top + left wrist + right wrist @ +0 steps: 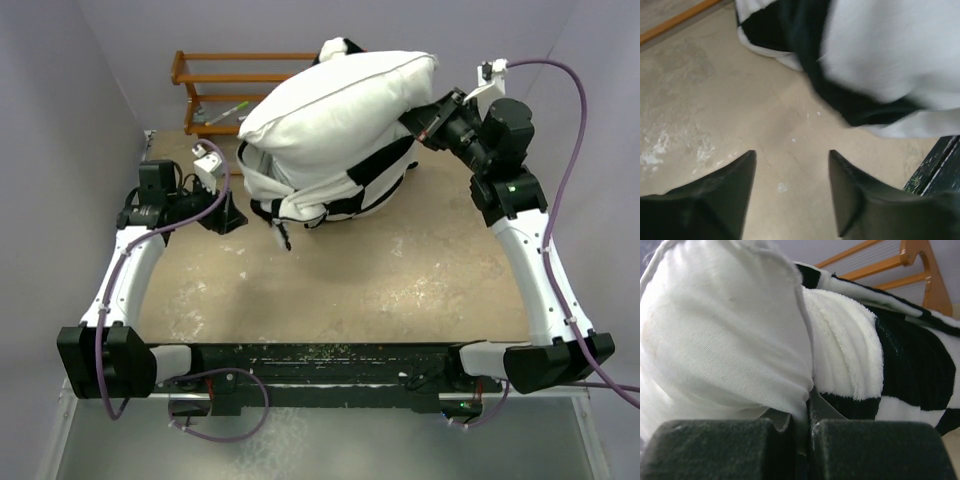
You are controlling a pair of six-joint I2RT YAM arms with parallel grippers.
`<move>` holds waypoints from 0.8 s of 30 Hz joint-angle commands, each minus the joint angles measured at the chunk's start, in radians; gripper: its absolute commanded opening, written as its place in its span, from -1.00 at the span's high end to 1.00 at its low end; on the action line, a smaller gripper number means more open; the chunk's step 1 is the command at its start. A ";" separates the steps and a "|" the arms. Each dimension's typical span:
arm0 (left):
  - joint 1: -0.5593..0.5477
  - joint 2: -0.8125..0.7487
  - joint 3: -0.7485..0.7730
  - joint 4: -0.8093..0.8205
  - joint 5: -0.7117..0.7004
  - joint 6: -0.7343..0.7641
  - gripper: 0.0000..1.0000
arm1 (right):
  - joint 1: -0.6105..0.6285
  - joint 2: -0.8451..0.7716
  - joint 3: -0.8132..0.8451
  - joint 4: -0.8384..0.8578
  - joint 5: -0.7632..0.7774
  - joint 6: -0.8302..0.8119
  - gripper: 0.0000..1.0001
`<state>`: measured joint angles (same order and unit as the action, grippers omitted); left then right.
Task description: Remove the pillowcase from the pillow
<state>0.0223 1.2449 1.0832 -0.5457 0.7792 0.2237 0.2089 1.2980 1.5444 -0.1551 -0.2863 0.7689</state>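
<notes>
the pillow (pixel 345 110) sat at the far middle of the table (pixel 400 280), tilted, with its right end raised and its white top bare. the pillowcase (pixel 372 188) was bunched around and under its near, lower part, with black and white squares showing along the near edge and a small tuft past the far corner. the right gripper (pixel 412 122) met the pillow's right end. in the right wrist view its 2 fingers (pixel 715 450) were pressed together, with a fold of the pillow's plain white cloth pinched between them and the fleecy cover just to the right of it. the left gripper (pixel 232 215) was just left of the bunched cover, well above the table. in the left wrist view its 2 fingers (pixel 735 185) stood apart with only bare table between them, holding nothing, and the cover lay beyond the tips without touching them. a wooden rack (pixel 215 80) stood at the far left, behind the pillow.
</notes>
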 commanded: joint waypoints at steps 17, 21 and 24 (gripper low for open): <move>0.033 -0.011 0.742 -0.176 0.210 -0.119 -0.99 | 0.236 0.003 0.108 0.112 0.287 0.006 1.00; 0.029 -0.024 0.640 -0.114 0.326 -0.181 -0.98 | 0.291 -0.007 0.131 0.102 0.328 0.002 1.00; 0.025 -0.047 0.564 -0.026 0.255 -0.196 -0.98 | 0.308 -0.017 0.131 0.096 0.332 0.000 1.00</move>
<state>0.0528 1.2064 1.7226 -0.6518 1.0306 0.0937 0.5087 1.3170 1.6062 -0.1375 -0.0345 0.7658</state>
